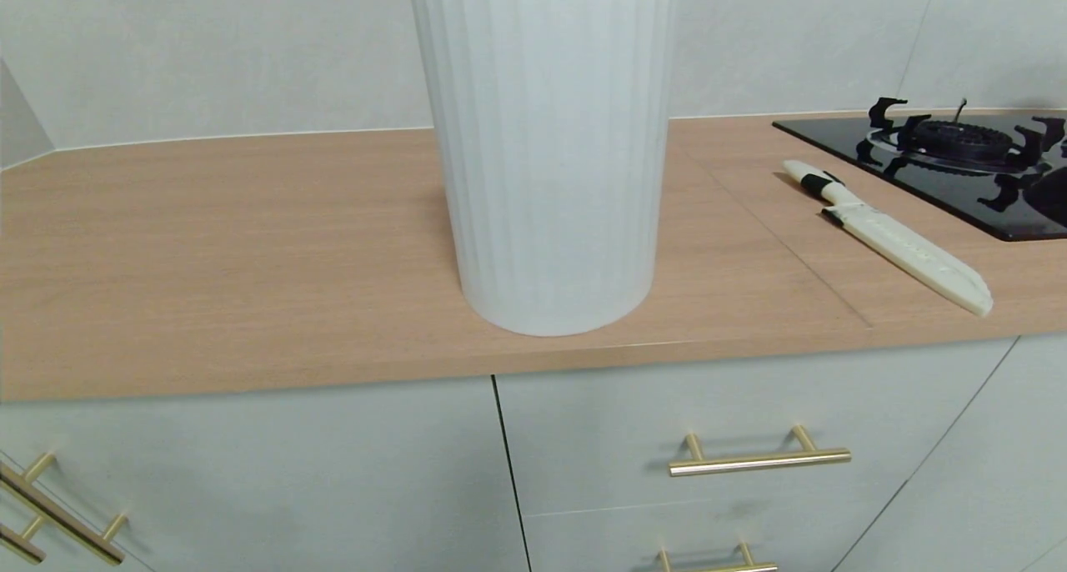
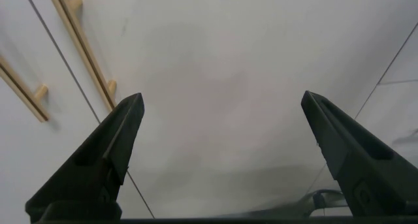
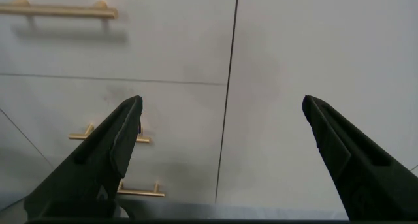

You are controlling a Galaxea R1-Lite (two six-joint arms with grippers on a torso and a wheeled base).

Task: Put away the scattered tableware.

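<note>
A white knife (image 1: 892,238) with a white and black handle lies on the wooden counter (image 1: 250,255) at the right, beside the hob. A tall white ribbed container (image 1: 546,147) stands in the middle of the counter near its front edge. My left gripper (image 2: 222,103) is open with nothing between its fingers and faces the pale cabinet fronts below the counter. My right gripper (image 3: 222,106) is also open and bare, facing the drawer fronts.
A black gas hob (image 1: 959,159) sits at the back right of the counter. Below the counter are pale cabinet doors and drawers with gold bar handles (image 1: 758,459). More gold handles (image 3: 62,12) show ahead of the right gripper, and others (image 2: 85,48) ahead of the left.
</note>
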